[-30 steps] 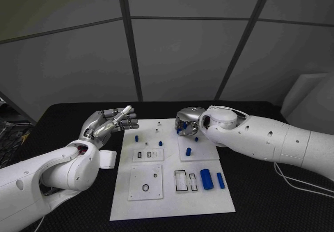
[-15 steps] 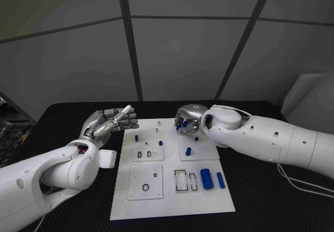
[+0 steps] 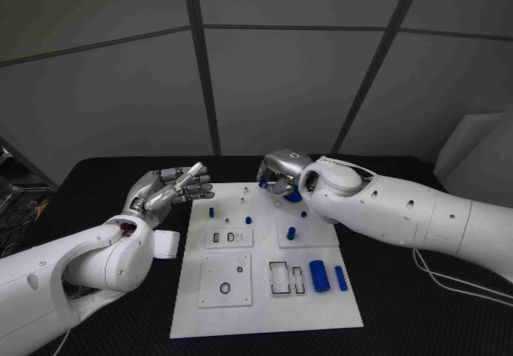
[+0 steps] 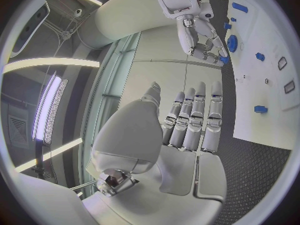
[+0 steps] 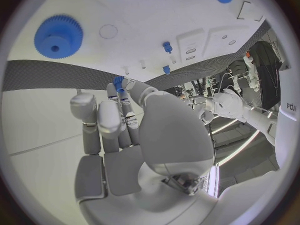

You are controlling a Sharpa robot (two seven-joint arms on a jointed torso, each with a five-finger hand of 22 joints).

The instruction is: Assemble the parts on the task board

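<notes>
The white task board [image 3: 267,311] lies in the middle of the black table. On it are a blue gear [image 3: 292,197] near the far edge, a blue peg [image 3: 290,233], a thick blue cylinder [image 3: 317,274] and a slimmer one [image 3: 340,277]. My right hand [image 3: 280,170] hovers over the board's far edge, just beyond the gear [image 5: 58,36], and pinches a small blue part [image 5: 118,80] at its fingertips. My left hand [image 3: 166,189] is raised off the board's far left corner, fingers straight and apart, holding nothing. The right hand [image 4: 200,40] and gear [image 4: 232,42] also appear in the left wrist view.
Small blue pieces [image 3: 247,220] stand in the board's left half, and a black ring [image 3: 224,287] lies in a square plate nearer me. A white cable [image 3: 459,282] trails over the table at the right. Grey wall panels rise behind the table.
My right hand has lifted off the board and drawn back toward its far edge, uncovering the blue gear. The left hand has not moved.
</notes>
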